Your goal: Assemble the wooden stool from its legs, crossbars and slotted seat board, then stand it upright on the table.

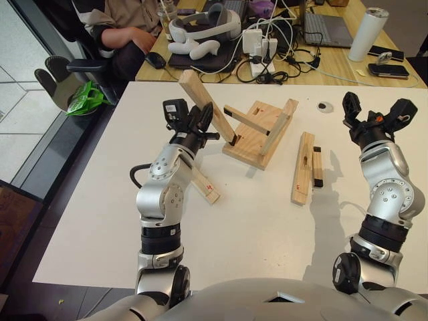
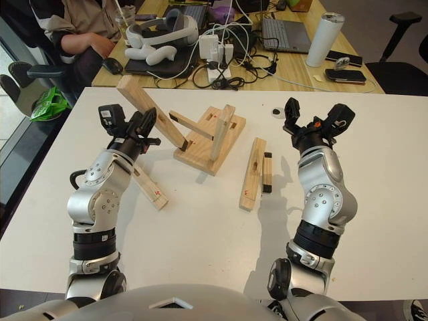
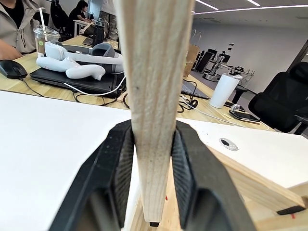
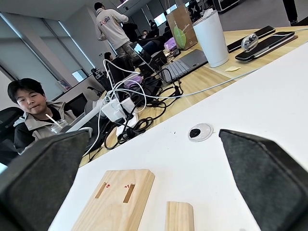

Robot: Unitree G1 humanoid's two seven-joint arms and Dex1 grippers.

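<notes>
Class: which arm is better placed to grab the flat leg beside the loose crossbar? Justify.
Right: the right gripper is open, empty and nearer the flat leg; the left gripper is shut on a tilted leg.

**One gripper squeezing, one wide open**

The left arm bends up just left of the seat board. The left gripper pinches a tilted wooden leg. The right arm stands well to the board's right. The right gripper points forward, fingers spread wide.
</notes>
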